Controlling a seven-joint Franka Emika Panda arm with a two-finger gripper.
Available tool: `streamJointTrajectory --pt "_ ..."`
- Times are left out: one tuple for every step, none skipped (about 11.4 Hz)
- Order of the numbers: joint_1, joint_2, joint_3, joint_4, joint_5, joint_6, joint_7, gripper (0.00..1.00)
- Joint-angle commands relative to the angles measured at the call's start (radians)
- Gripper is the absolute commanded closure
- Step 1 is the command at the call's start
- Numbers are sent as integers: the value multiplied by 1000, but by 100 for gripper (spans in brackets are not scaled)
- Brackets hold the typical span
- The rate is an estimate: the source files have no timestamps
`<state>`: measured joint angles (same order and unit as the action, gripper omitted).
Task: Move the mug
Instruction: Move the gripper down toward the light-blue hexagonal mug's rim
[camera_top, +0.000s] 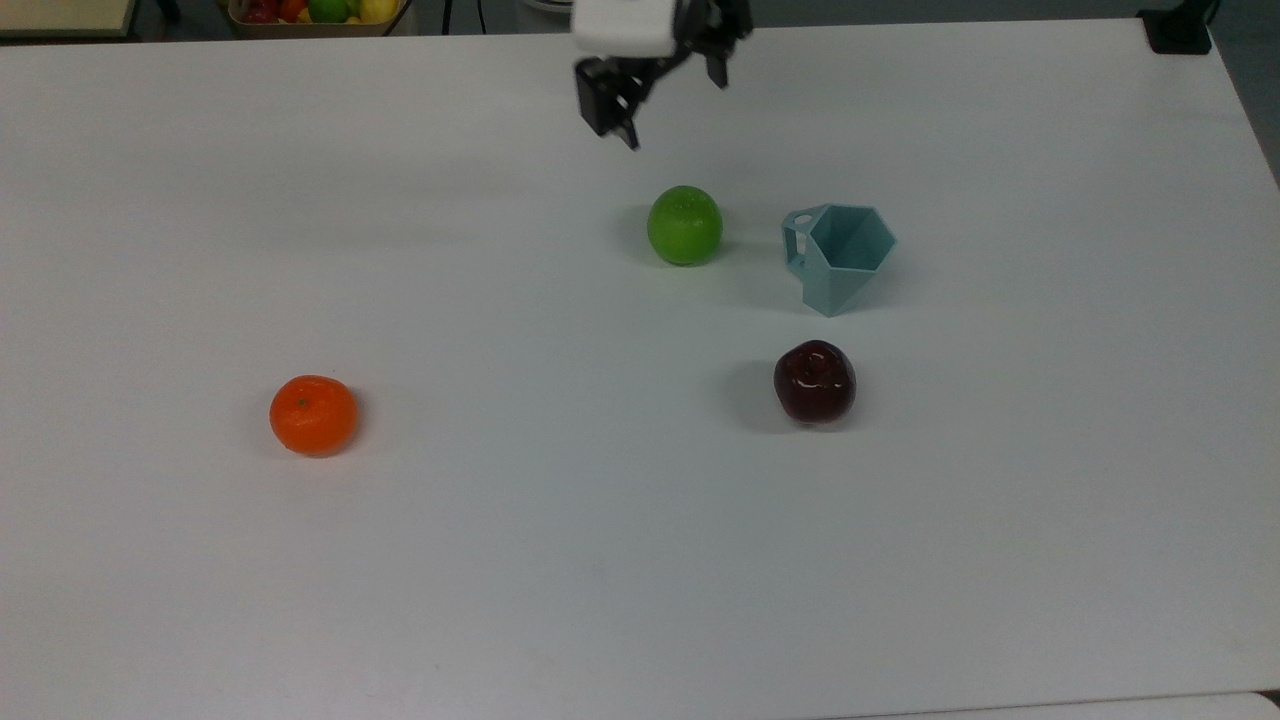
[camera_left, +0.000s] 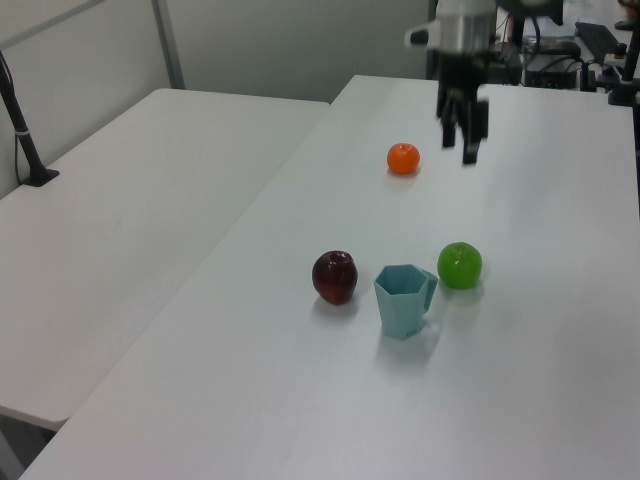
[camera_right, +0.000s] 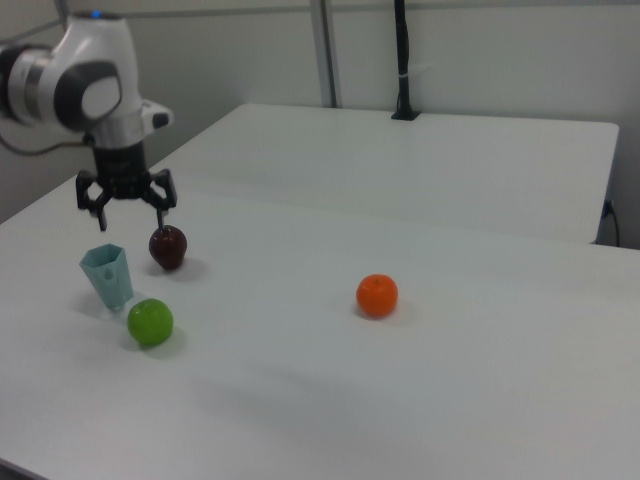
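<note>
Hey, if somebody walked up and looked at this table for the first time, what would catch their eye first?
Probably the bright fruit on the white table: an orange alone at the top view's left, then a green apple and a dark red apple clustered around the pale teal mug. Next, the black gripper, open, hanging above the table near the green apple.

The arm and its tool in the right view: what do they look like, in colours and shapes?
The arm is glossy white with rounded shells, grey-black bands at the joints and a small blue light on top. The tool is black, with a cross-body and two thin dark fingers spread apart. In the top view its mount is white.
</note>
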<state>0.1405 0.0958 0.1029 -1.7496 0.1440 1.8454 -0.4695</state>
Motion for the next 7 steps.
streamJointTrajectory --pt "42 -36 58 -218 -47 280 -11 0" --pt "57 -24 63 -218 -61 281 -6 0" --pt "73 -13 76 -218 -64 281 6 3" --pt "85 8 87 -217 -85 281 21 5" --pt "100 30 89 -215 -116 281 26 7" --pt "119 50 89 -208 -132 284 40 10" --pt "128 65 89 -196 -151 287 54 12"
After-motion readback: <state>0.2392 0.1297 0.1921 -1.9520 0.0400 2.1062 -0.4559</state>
